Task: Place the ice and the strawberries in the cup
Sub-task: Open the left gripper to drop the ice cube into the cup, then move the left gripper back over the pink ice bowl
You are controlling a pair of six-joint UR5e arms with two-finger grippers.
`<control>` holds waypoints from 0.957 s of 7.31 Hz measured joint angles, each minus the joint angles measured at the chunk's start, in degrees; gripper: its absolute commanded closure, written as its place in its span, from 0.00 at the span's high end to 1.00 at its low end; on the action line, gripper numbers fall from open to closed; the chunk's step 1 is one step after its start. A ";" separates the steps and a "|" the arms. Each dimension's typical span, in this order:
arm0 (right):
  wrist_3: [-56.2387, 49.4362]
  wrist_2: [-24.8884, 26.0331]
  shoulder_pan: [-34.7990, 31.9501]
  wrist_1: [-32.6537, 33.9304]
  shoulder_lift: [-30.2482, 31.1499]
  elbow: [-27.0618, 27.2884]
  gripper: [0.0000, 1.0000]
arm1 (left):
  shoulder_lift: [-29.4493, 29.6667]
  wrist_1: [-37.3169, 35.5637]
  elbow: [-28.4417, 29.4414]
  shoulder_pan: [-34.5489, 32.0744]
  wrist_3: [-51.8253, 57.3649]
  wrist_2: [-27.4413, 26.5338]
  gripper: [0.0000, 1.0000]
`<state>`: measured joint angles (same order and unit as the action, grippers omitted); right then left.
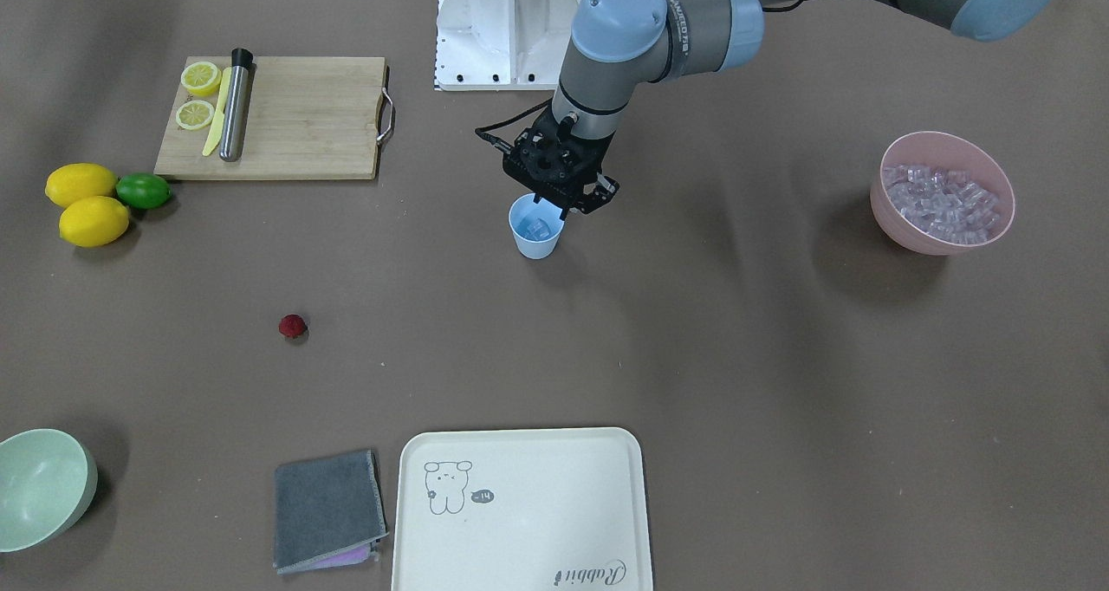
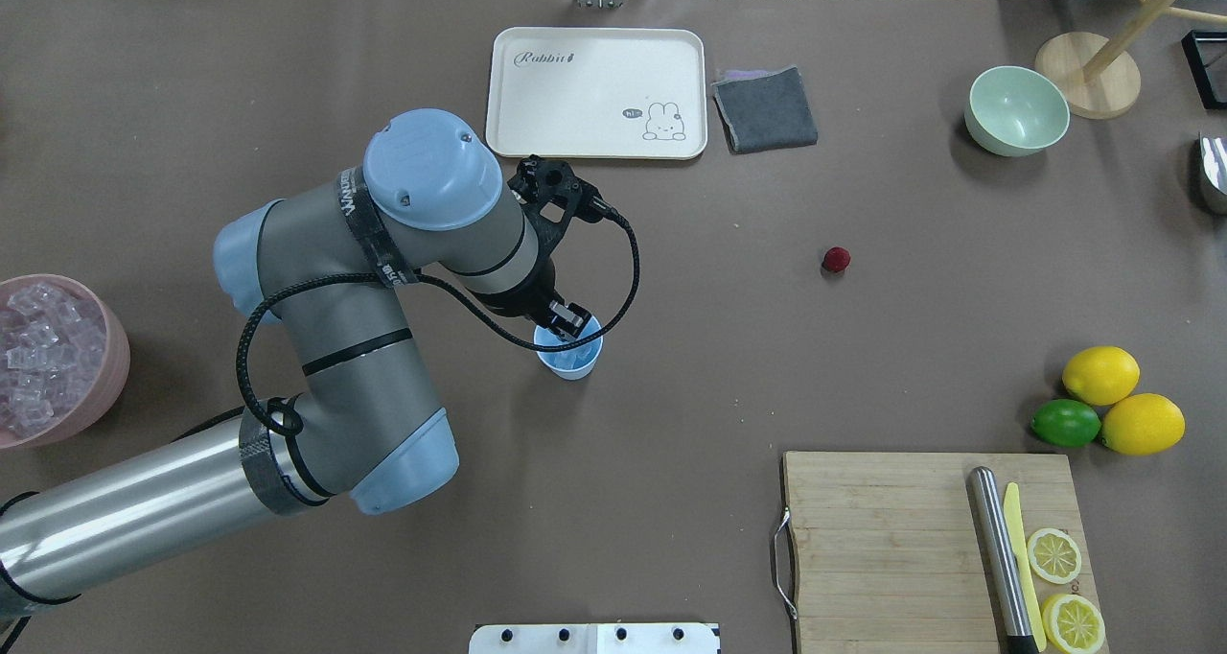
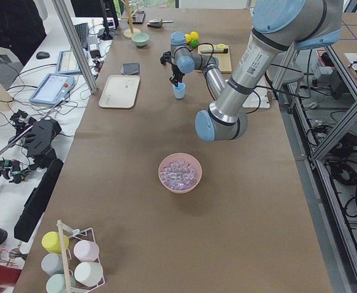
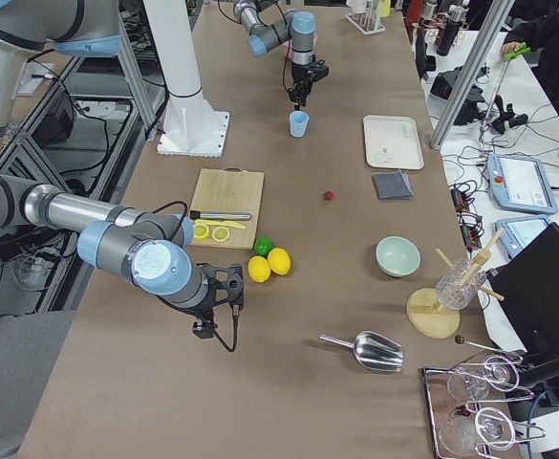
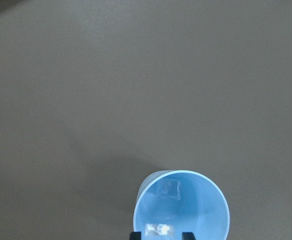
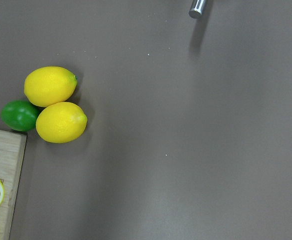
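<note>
The light-blue cup stands mid-table and also shows in the overhead view. My left gripper hangs just above its rim, jaws open, fingertips spread over the cup's mouth. Clear ice lies inside the cup. More ice fills the pink bowl. The dark-red strawberry lies alone on the table, well away from the cup. My right gripper shows only in the exterior right view, near the lemons; I cannot tell if it is open or shut.
A cutting board holds lemon slices, a knife and a steel muddler. Two lemons and a lime lie beside it. A cream tray, grey cloth, pale-green bowl and metal scoop are also on the table.
</note>
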<state>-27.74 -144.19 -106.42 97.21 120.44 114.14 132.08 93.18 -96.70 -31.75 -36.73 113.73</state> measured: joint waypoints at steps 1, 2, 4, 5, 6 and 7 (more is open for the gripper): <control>-0.02 -0.03 -0.14 0.00 0.23 0.04 1.00 | -0.04 0.00 -0.68 0.01 -0.72 0.00 0.76; -0.03 -0.04 -0.22 0.00 0.40 0.02 1.00 | -0.96 -0.05 -2.20 -0.19 -0.74 0.08 0.76; -0.09 -0.04 -0.35 -0.13 0.75 0.09 1.00 | -6.15 -0.21 -5.93 -2.97 5.59 0.44 0.80; -0.09 -0.04 -0.38 -0.20 0.74 0.17 1.00 | -9.77 -0.25 -7.36 -5.72 13.15 0.59 0.82; -0.06 -0.04 -0.38 -0.24 0.65 0.22 1.00 | -13.53 -0.23 -8.66 -8.94 21.15 0.73 0.83; -0.06 -0.04 -0.38 -0.28 0.61 0.22 1.00 | -17.85 -0.14 -10.47 -12.27 28.46 0.81 0.83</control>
<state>-27.80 -144.23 -106.80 96.93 121.05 114.35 114.23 93.04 -107.17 -44.01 -8.27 114.54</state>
